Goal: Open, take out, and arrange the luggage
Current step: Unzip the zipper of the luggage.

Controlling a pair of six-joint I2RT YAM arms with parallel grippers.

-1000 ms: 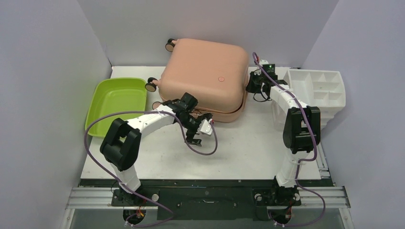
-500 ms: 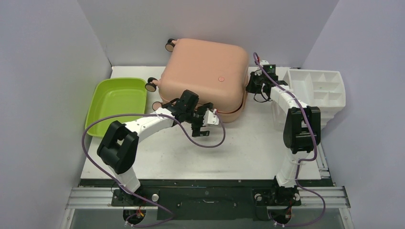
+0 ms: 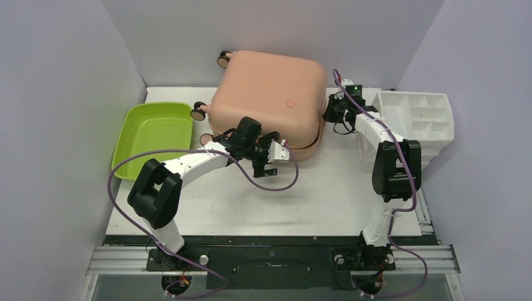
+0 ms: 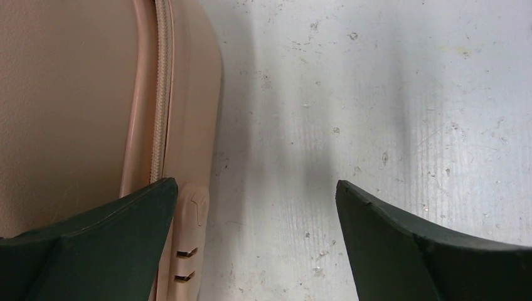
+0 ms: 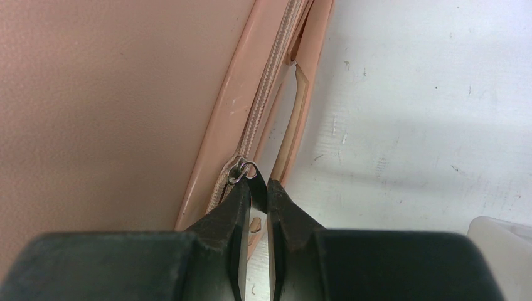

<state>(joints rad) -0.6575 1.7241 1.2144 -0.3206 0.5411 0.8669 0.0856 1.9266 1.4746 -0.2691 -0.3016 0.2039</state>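
The luggage [image 3: 270, 94], a salmon-pink hard-shell suitcase, lies flat and closed at the back of the table. My left gripper [image 3: 274, 155] stands open at its near edge. In the left wrist view [image 4: 256, 185], one finger overlaps the shell [image 4: 69, 94] beside the zipper line [image 4: 161, 81], and the other is over bare table. My right gripper [image 3: 327, 115] is at the suitcase's right side. In the right wrist view it [image 5: 259, 183] is shut on the black zipper pull [image 5: 244, 169], next to the pink side handle [image 5: 295, 119].
A lime-green tub [image 3: 154, 135] sits left of the suitcase, close to a caster wheel [image 3: 199, 111]. A white drawer organizer [image 3: 417, 119] stands at the right, just beyond the right arm. Grey walls enclose the table on three sides.
The left gripper has moved forward, from the table in front of the suitcase to its near edge. The right arm has not moved.
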